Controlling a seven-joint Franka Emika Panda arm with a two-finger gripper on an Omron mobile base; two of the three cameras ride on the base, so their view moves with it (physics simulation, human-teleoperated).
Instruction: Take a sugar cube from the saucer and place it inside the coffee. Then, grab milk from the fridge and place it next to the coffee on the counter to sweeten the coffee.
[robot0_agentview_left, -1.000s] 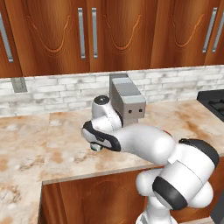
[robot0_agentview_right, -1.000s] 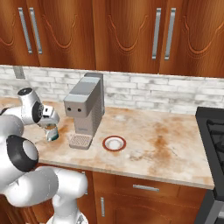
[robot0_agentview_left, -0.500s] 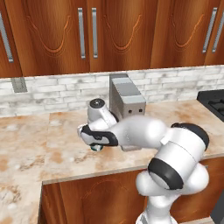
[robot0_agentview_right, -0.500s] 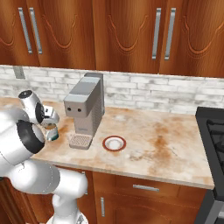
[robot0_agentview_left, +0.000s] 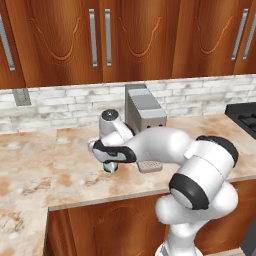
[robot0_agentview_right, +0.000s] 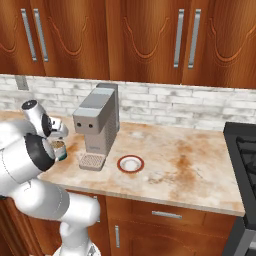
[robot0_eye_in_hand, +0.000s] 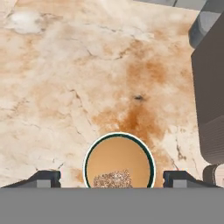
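Note:
The coffee (robot0_eye_in_hand: 119, 159) is a teal-grey mug of brown liquid standing on the counter (robot0_eye_in_hand: 65, 78) just left of the coffee machine. My gripper (robot0_eye_in_hand: 111, 179) hangs straight above it, open, one fingertip on each side of the rim and nothing between them. A pale speckled lump (robot0_eye_in_hand: 113, 178) that looks like the sugar cube lies in the liquid at the near edge. From the base, the gripper (robot0_agentview_left: 110, 161) hovers over the mug (robot0_agentview_left: 110, 168). The saucer (robot0_agentview_right: 130, 163) lies right of the machine, its middle bare white. The milk and the fridge are out of view.
The grey coffee machine (robot0_agentview_right: 97, 125) stands close to the right of the mug (robot0_agentview_right: 60, 149), its drip tray (robot0_agentview_right: 91, 160) beside the saucer. A black stove (robot0_agentview_right: 245, 150) lies at the counter's right end. Wooden cabinets (robot0_agentview_left: 100, 35) hang above the brick backsplash.
My gripper has gone from shut to open while staying over the mug. The arm's elbow has swung and the forearm sits slightly higher across the counter.

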